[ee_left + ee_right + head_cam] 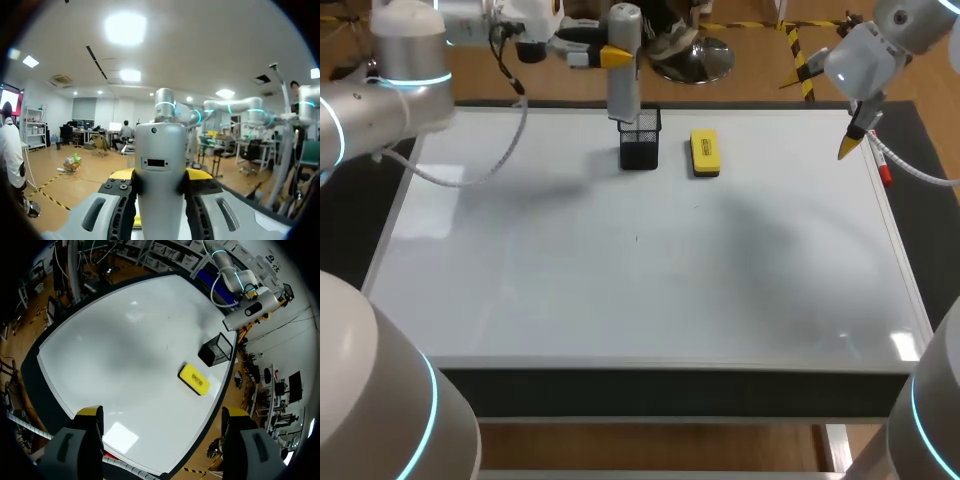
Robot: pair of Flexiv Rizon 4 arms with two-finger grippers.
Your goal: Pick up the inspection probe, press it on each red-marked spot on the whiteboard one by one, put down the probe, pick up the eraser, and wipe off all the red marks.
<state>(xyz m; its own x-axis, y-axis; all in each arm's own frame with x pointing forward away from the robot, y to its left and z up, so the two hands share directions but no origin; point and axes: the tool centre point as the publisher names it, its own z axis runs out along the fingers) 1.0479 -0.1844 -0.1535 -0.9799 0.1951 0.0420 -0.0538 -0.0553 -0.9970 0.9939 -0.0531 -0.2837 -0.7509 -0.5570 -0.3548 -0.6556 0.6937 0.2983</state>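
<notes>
The left claw is clamped on the grey probe, one finger on each side of its body. It holds the probe upright at the far edge of the whiteboard, with the lower end at the mouth of the black mesh cup. I cannot tell whether the tip is inside the cup or just above the rim.

Whichever way the probe is travelling, it should probably move straight up or down. A sideways pull at this height could catch the mesh and tip the cup, which looks light. The grip sits partway up the body, so any tilt would swing the tip wide.

The yellow eraser lies flat on the surface just beside the cup, not touching it. I can make out no red marks on the board.

The right claw hangs wide open and holds nothing, above the board's right edge. A red pen lies along that edge.
</notes>
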